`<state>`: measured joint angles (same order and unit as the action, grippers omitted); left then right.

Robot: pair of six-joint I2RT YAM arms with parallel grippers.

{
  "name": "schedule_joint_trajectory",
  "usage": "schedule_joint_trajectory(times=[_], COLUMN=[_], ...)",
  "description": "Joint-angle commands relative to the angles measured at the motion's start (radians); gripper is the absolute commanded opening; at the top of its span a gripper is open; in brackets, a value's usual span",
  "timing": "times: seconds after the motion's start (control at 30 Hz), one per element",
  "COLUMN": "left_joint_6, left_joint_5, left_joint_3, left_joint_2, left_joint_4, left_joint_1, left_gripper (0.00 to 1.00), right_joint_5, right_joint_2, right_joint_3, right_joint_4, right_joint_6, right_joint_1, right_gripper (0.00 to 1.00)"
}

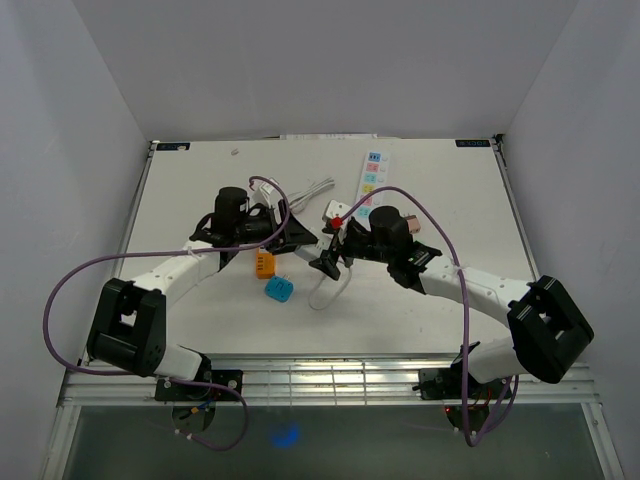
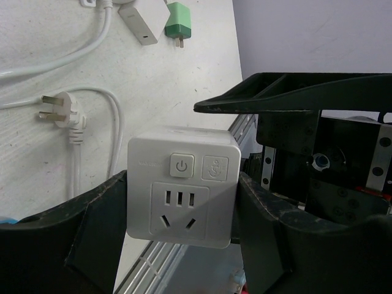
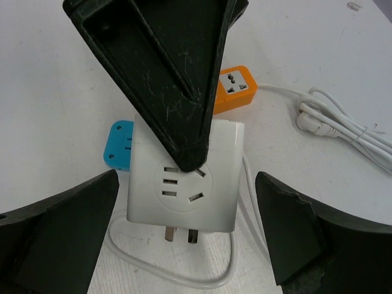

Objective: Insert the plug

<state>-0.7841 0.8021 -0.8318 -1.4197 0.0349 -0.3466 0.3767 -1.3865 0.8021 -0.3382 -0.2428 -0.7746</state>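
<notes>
Cube adapter pinched by its sides in the left gripper, prongs clear, likely for plugging in, while the right gripper straddles it, fingers spread wide, empty

You'll see the socket cube is smooth white plastic with a soft sheen, its prongs dull metal. The left gripper has fingers of matt black plastic, finely scratched on the flat faces and rough and chipped along the edges. The table is matt white, faintly grainy. The loose plug and its cable are glossy white plastic with bare metal pins, and the orange adapter and blue adapter are smooth, satin plastic.
</notes>
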Motion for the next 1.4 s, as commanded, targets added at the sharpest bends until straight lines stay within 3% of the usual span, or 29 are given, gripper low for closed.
schedule_joint_trajectory(times=[0.0, 0.23, 0.4, 0.53, 0.73, 0.97, 1.13, 1.23, 1.37], left_joint_6=[0.039, 0.075, 0.19, 0.276, 0.515, 0.853, 1.159, 1.343, 1.458], left_joint_5=[0.028, 0.028, -0.087, -0.171, -0.277, -0.227, -0.181, -0.326, -0.299], left_joint_3=[-0.033, -0.056, -0.115, -0.078, -0.018, 0.048, 0.005, -0.146, -0.185], left_joint_2=[0.044, 0.042, 0.047, 0.093, 0.227, 0.315, 0.3, 0.19, 0.145], left_joint_4=[0.028, -0.013, -0.165, -0.161, -0.115, -0.076, -0.228, -0.433, -0.484], left_joint_1=[-0.006, -0.006, -0.008, -0.006, -0.006, -0.006, -0.005, 0.006, 0.031], left_gripper=[0.18, 0.01, 0.0, 0.0, 0.01, 0.0, 0.0, 0.0, 0.0], right_joint_5=[0.002, -0.005, -0.056, -0.097, -0.171, -0.239, -0.21, -0.176, -0.153], right_joint_2=[0.02, 0.037, 0.085, 0.125, 0.176, 0.231, 0.236, 0.235, 0.225], right_joint_3=[-0.007, -0.024, -0.06, -0.099, -0.156, -0.241, -0.25, -0.253, -0.251], right_joint_4=[-0.087, -0.105, -0.145, -0.189, -0.263, -0.354, -0.364, -0.377, -0.383], right_joint_6=[-0.009, -0.001, 0.025, 0.051, 0.121, 0.223, 0.259, 0.28, 0.289], right_joint_1=[-0.006, -0.006, 0.001, 0.018, 0.057, 0.124, 0.152, 0.167, 0.172], right_gripper=[0.98, 0.96, 0.96, 0.96, 0.97, 0.99, 1.0, 1.0, 1.0])
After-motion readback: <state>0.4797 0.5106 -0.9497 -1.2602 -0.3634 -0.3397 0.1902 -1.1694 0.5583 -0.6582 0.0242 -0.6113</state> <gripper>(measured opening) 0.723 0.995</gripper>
